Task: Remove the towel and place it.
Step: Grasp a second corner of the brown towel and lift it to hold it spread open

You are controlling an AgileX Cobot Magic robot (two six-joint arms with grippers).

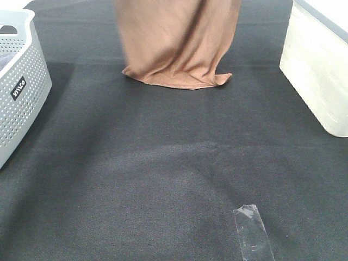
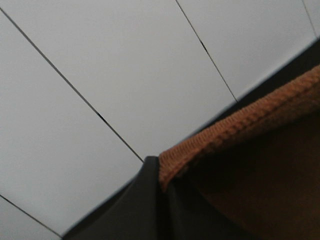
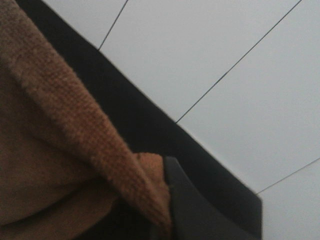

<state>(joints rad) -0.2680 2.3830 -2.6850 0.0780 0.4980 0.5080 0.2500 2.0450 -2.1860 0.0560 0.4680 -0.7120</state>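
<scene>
Bright, even overhead light; hanging towel (image 1: 179,43) motion-blurred; faint glare on clear tape (image 1: 253,234); wrist views close, soft-focused.

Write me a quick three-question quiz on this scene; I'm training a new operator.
1. True or false: the towel lies flat on the mat.
2. Which stands at the high view's left edge? A) white bin B) grey basket C) clear tape
3. Which part of the towel touches the mat?
Key: 1 false, it hangs; 2 B; 3 its lower edge.
</scene>
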